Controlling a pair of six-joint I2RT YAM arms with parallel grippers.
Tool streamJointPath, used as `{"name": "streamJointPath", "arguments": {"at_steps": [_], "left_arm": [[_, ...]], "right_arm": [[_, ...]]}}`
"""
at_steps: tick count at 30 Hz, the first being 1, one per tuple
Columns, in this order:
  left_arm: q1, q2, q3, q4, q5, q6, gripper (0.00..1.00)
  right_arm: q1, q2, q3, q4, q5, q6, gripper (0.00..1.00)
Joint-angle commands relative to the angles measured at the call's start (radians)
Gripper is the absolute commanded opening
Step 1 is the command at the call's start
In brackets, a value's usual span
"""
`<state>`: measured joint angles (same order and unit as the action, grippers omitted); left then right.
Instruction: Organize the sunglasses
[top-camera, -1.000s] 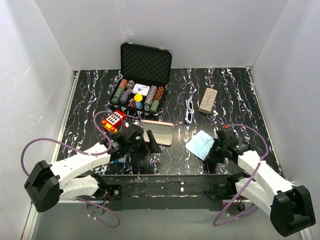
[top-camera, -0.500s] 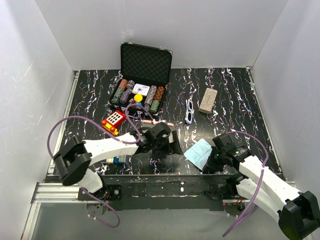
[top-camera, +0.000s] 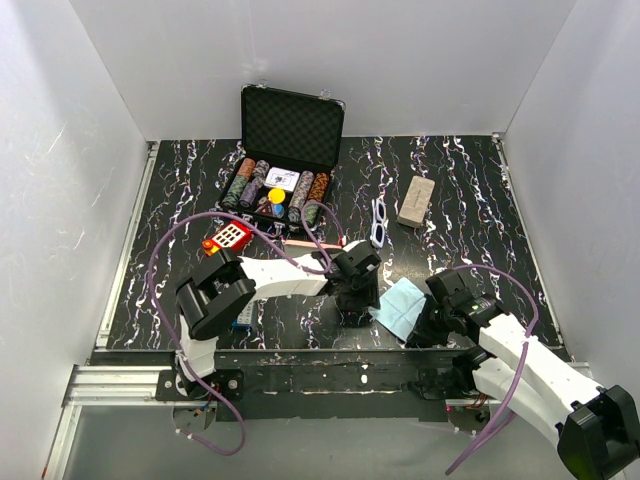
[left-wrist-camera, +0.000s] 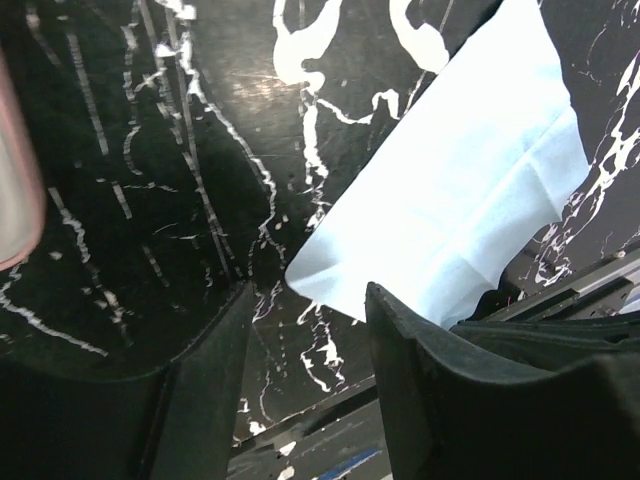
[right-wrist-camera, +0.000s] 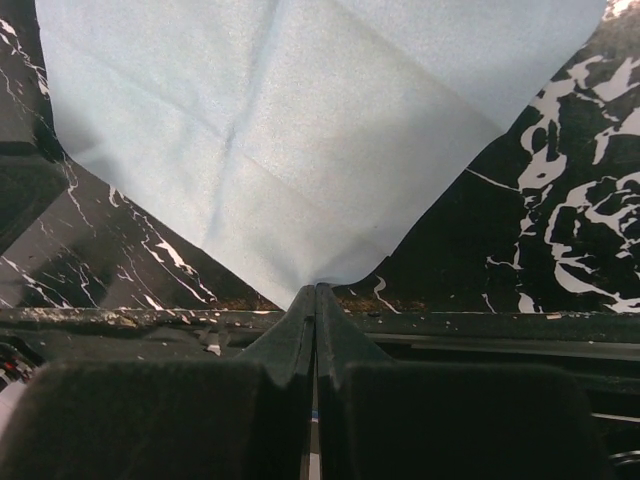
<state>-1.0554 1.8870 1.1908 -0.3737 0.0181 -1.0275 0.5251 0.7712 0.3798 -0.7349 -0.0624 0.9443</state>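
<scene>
Right gripper (right-wrist-camera: 316, 292): pressed together on the near corner of the light blue cloth (right-wrist-camera: 280, 130). I think I hold it there so the cloth cannot slide away.
Left gripper (left-wrist-camera: 309, 290): spread part way and low over the bench (top-camera: 470, 180). Another corner of the cloth lies between its two fingers. It pinches nothing yet, as far as I can see.
White sunglasses (top-camera: 379, 222): lying on the bench, well past the cloth and apart from both grippers. Nothing touches them.
Purple pair: I cannot find it in these views.
Why two grippers on one cloth: my guess is that one thin floppy cloth needs two corners held to be lifted flat or folded. I think it belongs with the glasses, so I deal with it first.
How far along: early, I think, since the white sunglasses are not in any case.
Pink case (top-camera: 300, 241): mostly hidden under my left arm, near the cloth. I see only a bit of its pink edge.
Grey-brown case (top-camera: 414, 202): just beside the white sunglasses, on their right.
Further out: a chip box (top-camera: 285, 150) stands open at the back, and a red toy (top-camera: 228, 238) sits on the left. Neither is part of my job.
Watch out: the cloth may bunch up or slip out of the left gripper.
</scene>
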Motion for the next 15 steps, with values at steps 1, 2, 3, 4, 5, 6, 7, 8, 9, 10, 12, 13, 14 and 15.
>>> {"name": "streamJointPath", "arguments": {"at_steps": [1,2,3,4,5,6,7,8,9,10,12,13,14,15], "left_arm": [[-0.031,0.049,0.059,-0.043,-0.039,0.026,0.46],[-0.034,0.063,0.070,-0.051,-0.055,0.026,0.43],[-0.037,0.073,0.082,-0.068,-0.063,0.026,0.41],[-0.040,0.086,0.095,-0.082,-0.069,0.026,0.38],[-0.043,0.095,0.105,-0.097,-0.073,0.026,0.35],[-0.049,0.101,0.113,-0.108,-0.078,0.026,0.34],[-0.055,0.106,0.119,-0.116,-0.079,0.026,0.32],[-0.061,0.107,0.122,-0.122,-0.083,0.024,0.31],[-0.067,0.106,0.127,-0.126,-0.090,0.023,0.30],[-0.075,0.107,0.131,-0.132,-0.102,0.021,0.30],[-0.083,0.107,0.138,-0.146,-0.118,0.018,0.28],[-0.084,0.112,0.145,-0.152,-0.122,0.018,0.28],[-0.084,0.115,0.148,-0.165,-0.129,0.017,0.27],[-0.084,0.115,0.154,-0.172,-0.138,0.018,0.26]], "right_arm": [[0.004,-0.013,-0.005,0.003,0.006,0.008,0.01],[0.004,-0.013,-0.004,0.003,0.006,0.007,0.01],[0.004,-0.015,-0.004,0.003,0.006,0.007,0.01],[0.004,-0.013,-0.002,0.003,0.006,0.004,0.01],[0.004,-0.015,-0.002,0.003,0.006,0.004,0.01],[0.004,-0.013,-0.004,0.003,0.007,0.002,0.01],[0.004,-0.015,-0.004,0.002,0.007,0.002,0.01],[0.004,-0.013,-0.004,0.002,0.007,0.001,0.01],[0.004,-0.015,-0.002,0.003,0.009,0.001,0.01],[0.004,-0.013,-0.002,0.003,0.007,-0.002,0.01],[0.004,-0.016,-0.002,0.002,0.009,-0.001,0.01],[0.004,-0.016,-0.002,0.002,0.010,-0.001,0.01],[0.004,-0.018,-0.001,0.002,0.010,-0.002,0.01],[0.004,-0.019,0.001,0.000,0.012,-0.006,0.01]]}}
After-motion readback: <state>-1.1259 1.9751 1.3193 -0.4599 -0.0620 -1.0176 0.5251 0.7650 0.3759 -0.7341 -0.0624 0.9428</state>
